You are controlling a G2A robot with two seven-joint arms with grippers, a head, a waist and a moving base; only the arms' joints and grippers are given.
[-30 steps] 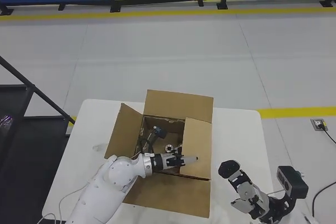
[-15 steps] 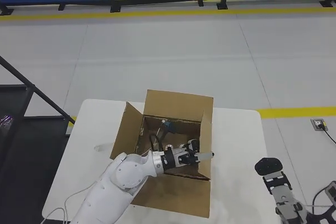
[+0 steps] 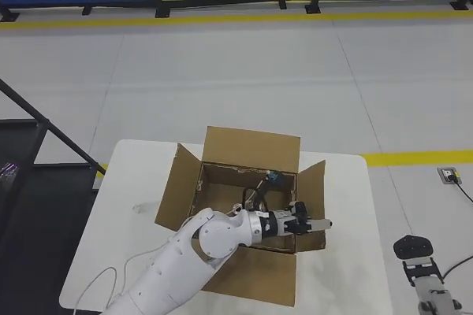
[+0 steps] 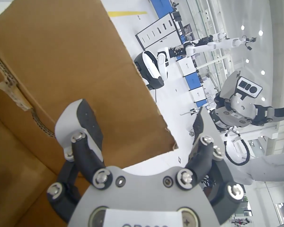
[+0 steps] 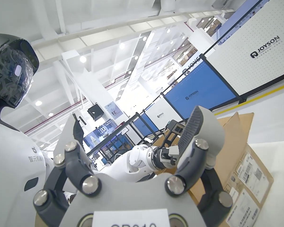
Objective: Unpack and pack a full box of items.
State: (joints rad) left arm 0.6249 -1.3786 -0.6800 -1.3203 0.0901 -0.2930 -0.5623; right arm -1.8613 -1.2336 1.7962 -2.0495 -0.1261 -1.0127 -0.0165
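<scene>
An open cardboard box [image 3: 251, 148] stands on the white table [image 3: 134, 173]. Above it are a dark cable and a small blue and black camera on my left wrist. My left arm lies across the box's near side. Its gripper [image 3: 314, 225] is open at the base of the box's right flap [image 3: 312, 183], which stands outward. In the left wrist view that brown flap [image 4: 61, 55] lies behind one finger [image 4: 87, 124] of the open left gripper [image 4: 142, 125]. My right gripper [image 5: 137, 126] is open with nothing in it, off the table's near right corner [image 3: 415, 249].
The box's left flap [image 3: 167, 189] and near flap [image 3: 252, 276] also lie open. Bare table shows left of the box and right of it [image 3: 343, 260]. A black frame [image 3: 31, 118] stands off the table's left side.
The right flap, folded over the box a second ago, now stands outward. My left gripper has moved right with it. My right arm has drawn back to the lower right.
</scene>
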